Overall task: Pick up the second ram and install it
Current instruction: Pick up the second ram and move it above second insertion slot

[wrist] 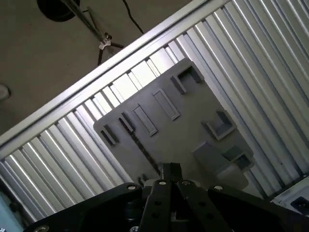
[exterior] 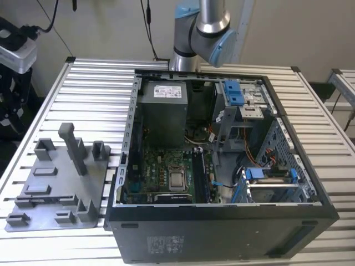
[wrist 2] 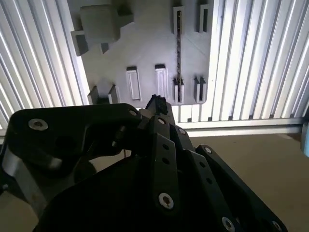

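Observation:
The second ram stands on its edge in the slotted blocks of a grey holder plate, a thin dark stick seen edge-on. The first wrist view has the ram as a dark line across the same holder plate. In both wrist views my gripper hangs well above the plate. Its black fingers meet at the tips, shut with nothing between them, and the gripper's tips sit over the near end of the stick. In the exterior view the holder plate lies on the table at the exterior view's left.
An open computer case fills the middle of the ribbed metal table. Inside are a green motherboard, a grey power supply and blue drive brackets. A tall grey post rises from the holder plate. The arm's elbow stands behind the case.

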You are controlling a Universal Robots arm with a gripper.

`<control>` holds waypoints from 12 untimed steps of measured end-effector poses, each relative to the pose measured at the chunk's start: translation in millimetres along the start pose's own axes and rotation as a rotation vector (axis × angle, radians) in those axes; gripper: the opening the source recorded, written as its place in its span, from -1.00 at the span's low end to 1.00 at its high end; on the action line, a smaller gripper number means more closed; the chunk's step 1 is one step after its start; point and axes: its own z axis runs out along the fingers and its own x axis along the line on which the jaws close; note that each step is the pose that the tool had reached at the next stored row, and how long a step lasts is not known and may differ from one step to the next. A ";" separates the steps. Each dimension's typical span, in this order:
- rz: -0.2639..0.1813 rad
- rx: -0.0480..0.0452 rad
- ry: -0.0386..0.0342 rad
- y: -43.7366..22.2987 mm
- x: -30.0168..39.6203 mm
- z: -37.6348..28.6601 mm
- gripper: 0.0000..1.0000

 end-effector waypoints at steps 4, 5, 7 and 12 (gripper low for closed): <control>-0.056 -0.0004 -0.0001 0.2 0.2 1.0 -0.79; -0.070 -0.0004 -0.0001 0.2 0.2 1.3 -0.79; -0.099 -0.0003 -0.0003 0.4 0.3 1.6 -0.79; -0.166 0.0015 -0.0015 0.6 0.5 2.9 -0.79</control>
